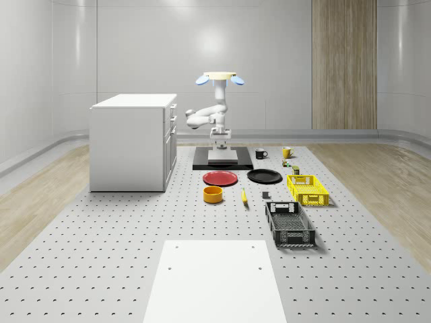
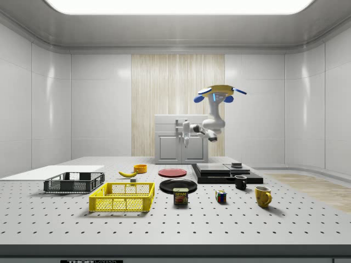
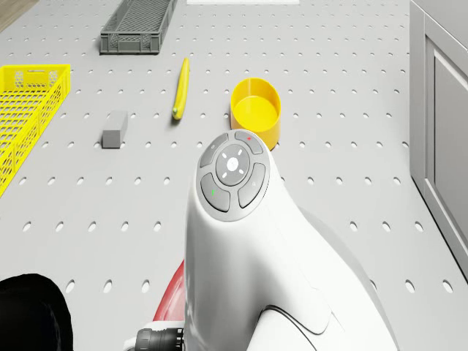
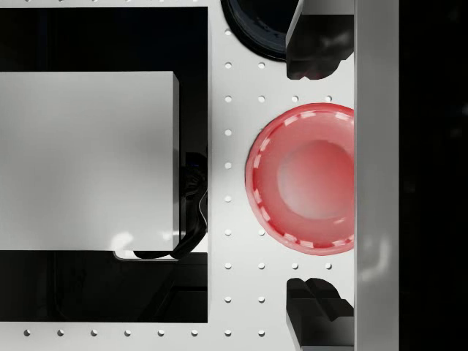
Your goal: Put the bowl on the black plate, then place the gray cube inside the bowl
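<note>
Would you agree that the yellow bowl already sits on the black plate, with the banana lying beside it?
Not quite: the yellow bowl stands on the bare table, in front of the red plate, apart from the black plate, as the whole-scene view shows. The banana does lie beside it.

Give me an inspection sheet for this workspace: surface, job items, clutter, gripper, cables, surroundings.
Surface: perforated gray table with a white panel at the near edge.
Job's things: yellow bowl on the table, not on the black plate; gray cube on the table.
Clutter: red plate, banana, yellow crate, gray crate, two mugs, a can.
Gripper: gripper open above the red plate; drone hovers above the black base.
Cables: nothing seen.
Surroundings: white cabinet, wood wall panel.
</note>
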Controlling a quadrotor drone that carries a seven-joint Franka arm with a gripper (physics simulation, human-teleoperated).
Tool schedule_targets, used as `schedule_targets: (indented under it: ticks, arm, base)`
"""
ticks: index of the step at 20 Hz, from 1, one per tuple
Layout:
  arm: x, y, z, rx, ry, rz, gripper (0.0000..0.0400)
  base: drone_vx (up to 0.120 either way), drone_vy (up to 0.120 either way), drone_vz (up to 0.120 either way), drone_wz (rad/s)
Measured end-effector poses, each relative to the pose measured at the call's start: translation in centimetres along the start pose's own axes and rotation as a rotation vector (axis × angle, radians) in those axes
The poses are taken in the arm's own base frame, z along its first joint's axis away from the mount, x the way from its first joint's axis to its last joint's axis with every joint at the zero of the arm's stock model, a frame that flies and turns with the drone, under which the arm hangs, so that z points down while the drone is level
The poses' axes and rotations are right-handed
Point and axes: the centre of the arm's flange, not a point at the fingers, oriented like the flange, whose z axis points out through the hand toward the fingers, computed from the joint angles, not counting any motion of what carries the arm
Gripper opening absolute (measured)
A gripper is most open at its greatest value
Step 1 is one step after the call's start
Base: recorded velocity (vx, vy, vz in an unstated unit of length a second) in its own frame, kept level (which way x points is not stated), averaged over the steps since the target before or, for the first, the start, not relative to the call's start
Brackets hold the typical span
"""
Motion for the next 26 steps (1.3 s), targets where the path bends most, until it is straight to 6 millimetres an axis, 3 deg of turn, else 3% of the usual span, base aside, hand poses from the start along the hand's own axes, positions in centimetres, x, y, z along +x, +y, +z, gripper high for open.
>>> schedule_targets:
  ticks: [14, 19, 26]
  arm:
    - [0.0, 0.0, 0.0, 0.0, 0.0, 0.0, 0.04]
    - [0.0, 0.0, 0.0, 0.0, 0.0, 0.0, 0.04]
    - [0.0, 0.0, 0.0, 0.0, 0.0, 0.0, 0.04]
  base:
    - [0.12, 0.0, -0.12, 0.0]
    - [0.12, 0.0, -0.008, 0.0]
    - [0.12, 0.0, -0.091, 0.0]
